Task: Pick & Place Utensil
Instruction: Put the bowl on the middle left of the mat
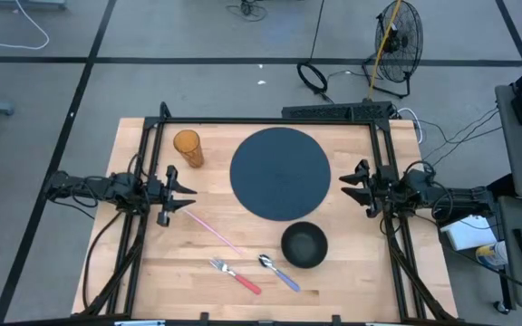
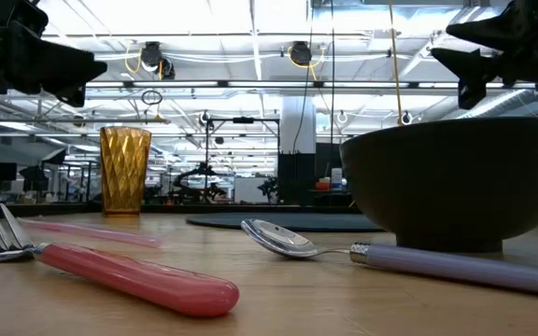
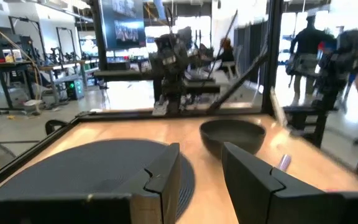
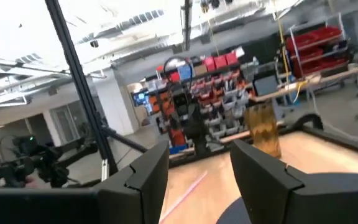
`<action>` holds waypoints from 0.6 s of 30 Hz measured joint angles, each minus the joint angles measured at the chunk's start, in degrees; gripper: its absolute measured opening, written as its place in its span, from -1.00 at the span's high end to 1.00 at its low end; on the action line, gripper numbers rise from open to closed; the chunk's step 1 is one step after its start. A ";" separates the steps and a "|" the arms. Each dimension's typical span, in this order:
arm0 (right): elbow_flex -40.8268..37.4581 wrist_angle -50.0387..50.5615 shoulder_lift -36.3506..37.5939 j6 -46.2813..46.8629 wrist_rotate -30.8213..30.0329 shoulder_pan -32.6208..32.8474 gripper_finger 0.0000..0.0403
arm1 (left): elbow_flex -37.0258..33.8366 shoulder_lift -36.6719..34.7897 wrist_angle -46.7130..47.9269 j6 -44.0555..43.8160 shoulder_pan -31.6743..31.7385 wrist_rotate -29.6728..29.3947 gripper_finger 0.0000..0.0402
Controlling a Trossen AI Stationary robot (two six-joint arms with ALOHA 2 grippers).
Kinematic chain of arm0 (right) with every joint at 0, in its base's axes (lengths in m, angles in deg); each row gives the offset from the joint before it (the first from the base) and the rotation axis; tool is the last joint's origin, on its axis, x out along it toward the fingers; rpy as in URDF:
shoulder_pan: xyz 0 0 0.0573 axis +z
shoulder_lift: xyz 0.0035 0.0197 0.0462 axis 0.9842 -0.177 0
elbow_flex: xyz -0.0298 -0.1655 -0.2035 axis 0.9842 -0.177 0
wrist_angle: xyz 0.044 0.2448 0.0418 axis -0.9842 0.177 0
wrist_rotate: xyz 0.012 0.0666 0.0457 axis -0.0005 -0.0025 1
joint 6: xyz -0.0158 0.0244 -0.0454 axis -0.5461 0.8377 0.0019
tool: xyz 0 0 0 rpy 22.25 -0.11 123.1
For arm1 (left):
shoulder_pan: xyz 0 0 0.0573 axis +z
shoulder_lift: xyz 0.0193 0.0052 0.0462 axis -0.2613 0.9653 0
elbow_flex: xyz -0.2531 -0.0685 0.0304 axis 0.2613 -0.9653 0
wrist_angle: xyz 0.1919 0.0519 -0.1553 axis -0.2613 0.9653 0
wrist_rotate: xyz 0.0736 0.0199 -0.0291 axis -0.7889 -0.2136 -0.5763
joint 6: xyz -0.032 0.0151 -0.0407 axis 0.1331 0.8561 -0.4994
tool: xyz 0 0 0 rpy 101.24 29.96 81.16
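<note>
Your left gripper (image 1: 178,192) and right gripper (image 1: 355,188) hover level at the table's left and right edges, fingers apart and empty, facing each other, while the red-handled fork (image 1: 235,275) and purple-handled spoon (image 1: 279,272) lie at the near edge.

The bowl (image 1: 304,244) sat just beside the spoon (image 1: 278,271), crowding that side. Bare table (image 1: 170,263) lay open around the fork (image 1: 235,275).
</note>
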State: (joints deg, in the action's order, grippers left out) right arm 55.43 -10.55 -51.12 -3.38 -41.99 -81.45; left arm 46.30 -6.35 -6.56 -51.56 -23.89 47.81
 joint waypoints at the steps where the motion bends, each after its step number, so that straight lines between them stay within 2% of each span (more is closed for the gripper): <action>1: 0.00 0.46 -0.06 0.01 0.92 0.00 0.15 | 0.00 0.00 -0.63 -1.05 -0.01 0.15 0.39; 7: 0.00 -0.21 -0.08 -2.00 7.83 0.00 0.15 | 0.00 0.04 -3.88 -6.75 0.02 0.44 0.39; 14: 0.00 -0.60 -0.15 -6.82 12.30 0.04 0.15 | 0.02 0.07 -6.52 -7.71 0.03 0.05 0.39; 18: 0.00 -0.70 -0.15 -8.56 12.45 0.52 0.15 | 0.02 0.07 -6.57 -10.21 0.01 0.03 0.39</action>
State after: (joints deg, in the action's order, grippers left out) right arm 55.43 -11.24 -51.27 -11.95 -29.55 -80.93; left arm 46.33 -6.29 -13.14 -61.77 -23.88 47.84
